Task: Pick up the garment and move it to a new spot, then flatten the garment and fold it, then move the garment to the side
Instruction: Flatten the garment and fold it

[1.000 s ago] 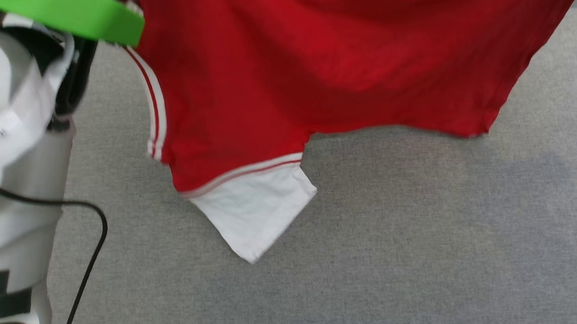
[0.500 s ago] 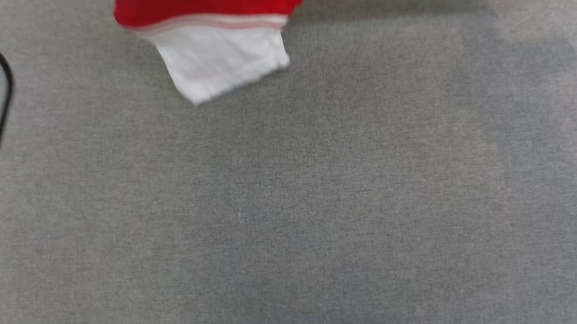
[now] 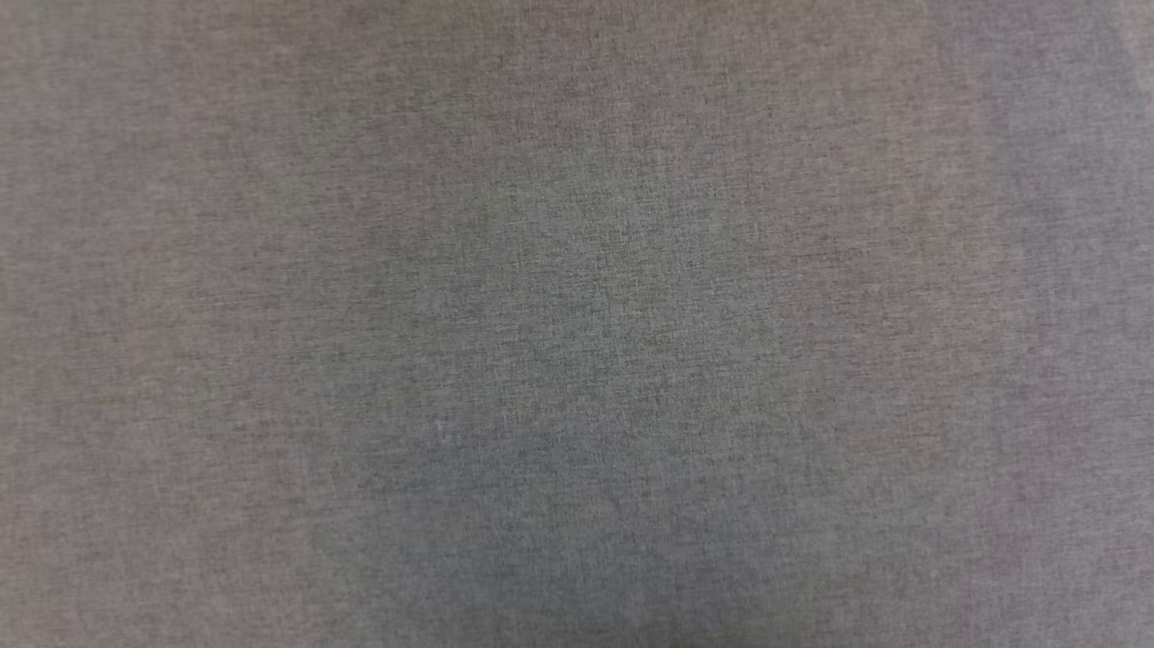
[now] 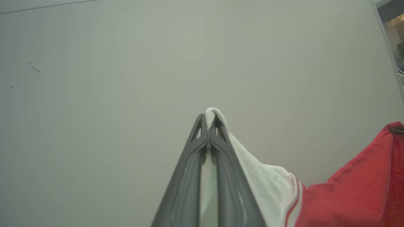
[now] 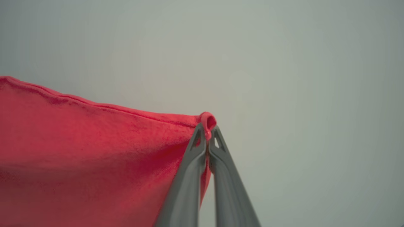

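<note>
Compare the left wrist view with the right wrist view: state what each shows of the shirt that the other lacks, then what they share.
Left wrist view: the left gripper pinches the tip of a white sleeve of the garment, and striped trim separates white from red. Right wrist view: the right gripper pinches a rolled red hem, with plain red cloth spreading to that view's left and no white. Both: dark fingers shut on the garment, against a plain pale background.

Wide flat grey surface (image 3: 577, 324), open rm to pass, red garment (image 5: 79, 151) hanging slack, soft obstacle
</note>
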You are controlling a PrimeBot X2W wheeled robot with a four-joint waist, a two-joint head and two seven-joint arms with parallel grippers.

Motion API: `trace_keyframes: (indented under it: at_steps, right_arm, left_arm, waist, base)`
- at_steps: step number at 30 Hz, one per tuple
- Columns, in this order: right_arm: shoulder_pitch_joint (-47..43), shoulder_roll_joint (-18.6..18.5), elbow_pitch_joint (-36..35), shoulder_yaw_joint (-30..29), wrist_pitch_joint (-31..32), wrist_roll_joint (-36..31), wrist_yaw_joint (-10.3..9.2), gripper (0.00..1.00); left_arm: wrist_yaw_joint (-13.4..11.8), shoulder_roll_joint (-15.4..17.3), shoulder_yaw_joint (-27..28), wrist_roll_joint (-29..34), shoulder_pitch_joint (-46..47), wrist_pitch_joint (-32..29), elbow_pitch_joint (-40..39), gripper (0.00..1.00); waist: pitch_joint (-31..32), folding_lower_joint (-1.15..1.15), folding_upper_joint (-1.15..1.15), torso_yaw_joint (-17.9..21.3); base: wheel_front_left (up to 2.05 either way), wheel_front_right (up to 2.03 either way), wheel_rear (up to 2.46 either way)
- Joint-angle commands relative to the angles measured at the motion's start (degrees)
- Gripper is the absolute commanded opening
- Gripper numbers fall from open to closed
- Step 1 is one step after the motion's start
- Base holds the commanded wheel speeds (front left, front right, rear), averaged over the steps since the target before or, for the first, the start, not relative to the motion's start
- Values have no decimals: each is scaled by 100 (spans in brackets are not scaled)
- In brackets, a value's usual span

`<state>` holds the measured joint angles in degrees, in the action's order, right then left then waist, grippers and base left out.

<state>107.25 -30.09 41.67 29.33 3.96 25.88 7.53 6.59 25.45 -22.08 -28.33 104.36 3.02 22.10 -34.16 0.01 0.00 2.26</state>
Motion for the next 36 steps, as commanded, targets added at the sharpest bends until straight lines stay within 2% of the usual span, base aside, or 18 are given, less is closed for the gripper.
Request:
trace_keyframes:
  at_steps: [1,6,11,23,29,36]
  right_arm:
    - [32,57,149,104,-78,-7,-4,0]
    - [-167,130,621,386,-406,237,-4,0]
    - [-647,195,798,719,-767,649,-4,0]
    - [-2223,-157,157,1748,-1361,1858,-4,0]
    - [-3229,-567,-291,2224,-1465,2319,-4,0]
    - [-4493,-931,-782,2621,-1563,2731,-4,0]
  left_arm:
    - [-16,30,-24,-35,45,40,39,0]
    - [11,54,-152,-83,-380,238,206,0]
    - [46,146,-252,-223,-926,507,359,0]
    - [75,407,-450,-528,-2887,1094,319,0]
    - [-157,408,-464,-586,-4253,1169,-119,0]
    - [-501,572,-385,-796,-6230,1190,-1031,0]
  waist:
    - [-202,-1,0,64]
    - [-378,-1,0,30]
    - [-411,-1,0,-36]
    - [218,-1,0,-166]
    - [832,-1,0,-246]
    - [1558,-1,0,-316]
  base:
    - [0,0,0]
    - [0,0,0]
    - [0,0,0]
    - [0,0,0]
    - [0,0,0]
    - [0,0,0]
